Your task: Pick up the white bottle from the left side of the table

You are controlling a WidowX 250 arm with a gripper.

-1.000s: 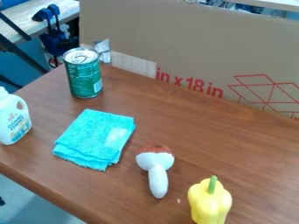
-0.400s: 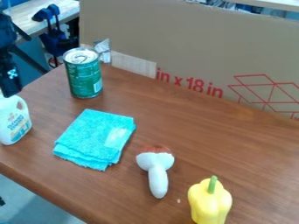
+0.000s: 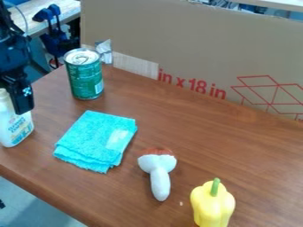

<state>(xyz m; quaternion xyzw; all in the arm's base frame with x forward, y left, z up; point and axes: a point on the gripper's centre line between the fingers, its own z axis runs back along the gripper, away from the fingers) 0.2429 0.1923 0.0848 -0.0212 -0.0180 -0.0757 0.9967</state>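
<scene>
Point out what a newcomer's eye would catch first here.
Probably the bright turquoise cloth, folded flat left of the middle of the brown table, and the yellow pepper near the bottom edge. The black gripper at the left, right by the white bottle, would likely draw the eye next.

Black arm farther in — jaws lower, more to the right, overlapping the white bottle
</scene>
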